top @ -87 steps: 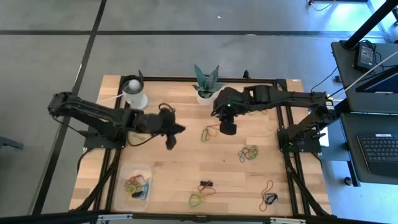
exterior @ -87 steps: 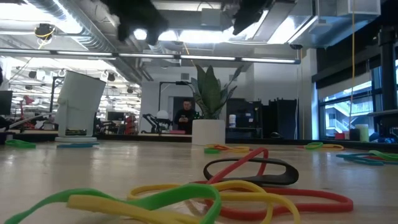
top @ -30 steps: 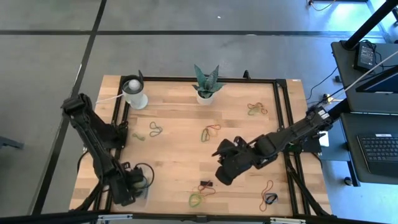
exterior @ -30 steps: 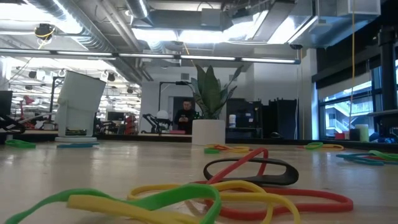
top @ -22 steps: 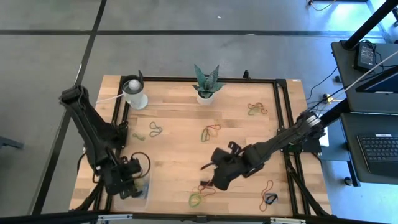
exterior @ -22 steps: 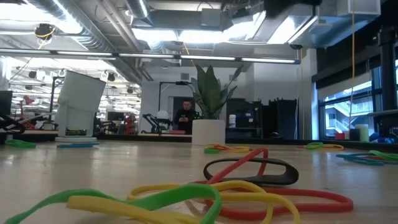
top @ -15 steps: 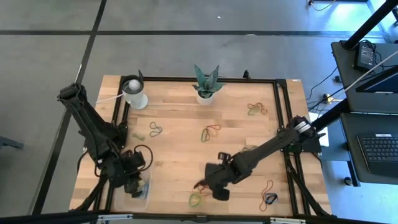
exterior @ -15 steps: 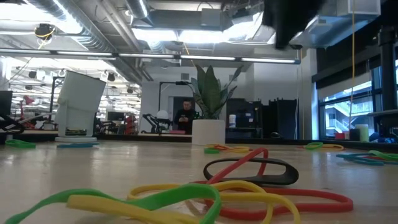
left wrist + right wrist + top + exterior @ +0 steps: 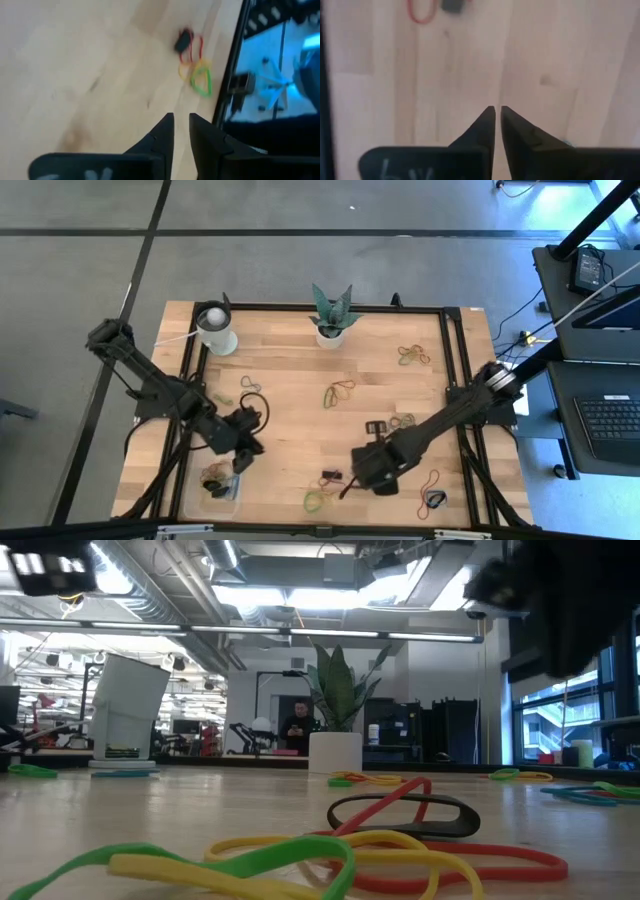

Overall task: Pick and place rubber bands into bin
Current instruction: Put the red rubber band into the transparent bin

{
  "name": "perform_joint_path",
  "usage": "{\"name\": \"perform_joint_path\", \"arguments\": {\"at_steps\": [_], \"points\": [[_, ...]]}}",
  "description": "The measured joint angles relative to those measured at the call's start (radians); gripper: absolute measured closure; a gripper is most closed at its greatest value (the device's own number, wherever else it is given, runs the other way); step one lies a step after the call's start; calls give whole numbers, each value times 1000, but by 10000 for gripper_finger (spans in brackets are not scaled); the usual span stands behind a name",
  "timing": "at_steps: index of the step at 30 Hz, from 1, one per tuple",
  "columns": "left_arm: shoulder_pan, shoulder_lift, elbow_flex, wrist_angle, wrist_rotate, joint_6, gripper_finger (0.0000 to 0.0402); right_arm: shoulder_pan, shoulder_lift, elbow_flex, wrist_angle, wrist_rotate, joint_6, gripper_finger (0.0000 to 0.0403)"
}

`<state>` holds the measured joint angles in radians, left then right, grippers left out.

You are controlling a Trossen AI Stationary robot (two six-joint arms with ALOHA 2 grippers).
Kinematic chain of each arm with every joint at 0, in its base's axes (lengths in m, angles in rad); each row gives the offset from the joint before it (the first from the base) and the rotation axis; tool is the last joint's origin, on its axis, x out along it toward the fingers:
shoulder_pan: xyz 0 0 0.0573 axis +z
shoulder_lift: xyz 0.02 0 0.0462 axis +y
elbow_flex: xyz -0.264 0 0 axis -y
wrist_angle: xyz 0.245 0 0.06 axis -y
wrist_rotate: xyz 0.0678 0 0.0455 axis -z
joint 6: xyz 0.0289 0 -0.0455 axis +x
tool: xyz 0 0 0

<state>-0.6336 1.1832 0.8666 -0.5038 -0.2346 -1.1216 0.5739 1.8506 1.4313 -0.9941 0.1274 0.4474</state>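
The clear bin (image 9: pixel 226 498) stands near the table's front left corner with several rubber bands (image 9: pixel 213 477) in it. More rubber bands lie on the wood: a green and yellow bunch (image 9: pixel 318 501) (image 9: pixel 200 80) beside a small black block with a red band (image 9: pixel 332 477), and others (image 9: pixel 340 392) (image 9: pixel 412 356) (image 9: pixel 401 421) (image 9: pixel 432 480). My left gripper (image 9: pixel 243 458) (image 9: pixel 181 119) hovers just right of the bin's far end, slightly open, with nothing between its fingers. My right gripper (image 9: pixel 362 478) (image 9: pixel 498 109) points down over bare wood right of the black block, shut on nothing.
A white cup (image 9: pixel 215 328) and a potted plant (image 9: pixel 331 315) stand along the far edge. A black frame (image 9: pixel 455 360) borders the tabletop. In the low view, green, yellow, red and black bands (image 9: pixel 400 815) lie close in front. Bare wood lies between the two grippers.
My left gripper has left the bin's near end, going up and toward the table's middle, and has turned. My right gripper has come down toward the near edge beside the black block, rolling as it sank. No rubber band has moved.
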Motion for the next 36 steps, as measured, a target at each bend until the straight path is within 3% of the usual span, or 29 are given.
{"name": "perform_joint_path", "arguments": {"at_steps": [4, 8, 12, 17, 21, 26, 36], "points": [[55, 2, 0, 42, -24, 39, 362, 2, -212, -295, 195, -30, 76, 396], [116, 2, 0, 41, -45, 127, 372, 11, -430, -537, 316, -32, 123, 392], [171, 2, 0, 41, -47, 359, 375, 3, -585, -699, 433, -28, 37, 374], [218, 2, 0, 41, -56, 522, 375, -26, -644, -817, 711, -16, -157, 364], [233, 2, 0, 37, -71, 543, 375, -41, -618, -824, 857, -15, -266, 363], [239, 2, 0, 37, -71, 609, 375, -64, -528, -738, 888, -15, -369, 363], [236, 2, 0, 36, -65, 601, 375, -77, -185, -446, 866, -16, -399, 363]]}}
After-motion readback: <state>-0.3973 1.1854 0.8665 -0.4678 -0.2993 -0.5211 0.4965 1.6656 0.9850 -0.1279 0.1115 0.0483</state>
